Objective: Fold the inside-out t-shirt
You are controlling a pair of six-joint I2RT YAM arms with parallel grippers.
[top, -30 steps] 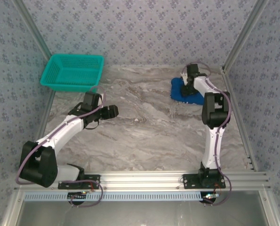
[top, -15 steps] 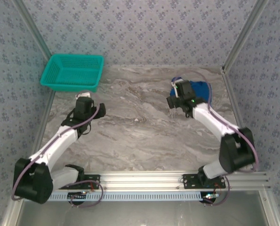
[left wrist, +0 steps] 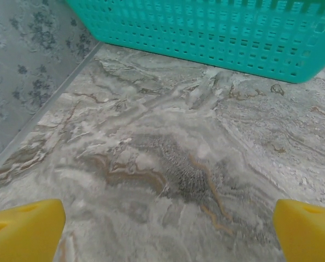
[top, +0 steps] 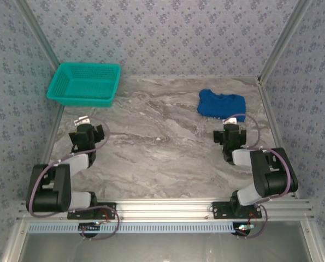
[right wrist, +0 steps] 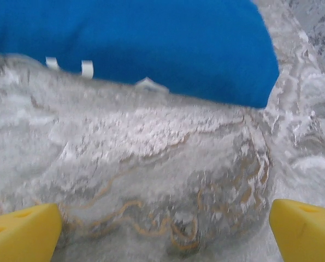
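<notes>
The inside-out t-shirt [top: 222,105] lies as a small folded royal-blue bundle at the far right of the marble table; in the right wrist view the t-shirt [right wrist: 151,43] spans the top, with small pale tabs at its near edge. My right gripper [top: 230,132] sits drawn back just in front of it, open, its yellow fingertips [right wrist: 25,229] wide apart over bare marble with nothing between them. My left gripper [top: 86,132] is drawn back on the left side, also open and empty, its yellow fingertips [left wrist: 23,232] at the bottom corners.
A teal mesh basket [top: 86,83] stands at the far left corner, and its wall [left wrist: 217,33] fills the top of the left wrist view. Patterned walls with metal rails enclose the table on three sides. The metal frame holding the arm bases [top: 167,208] runs along the near edge.
Both arms have pulled back toward their bases. The right gripper let go of the blue shirt, opened and withdrew, leaving the shirt uncovered at the far right. The left gripper retreated from the table's middle.
</notes>
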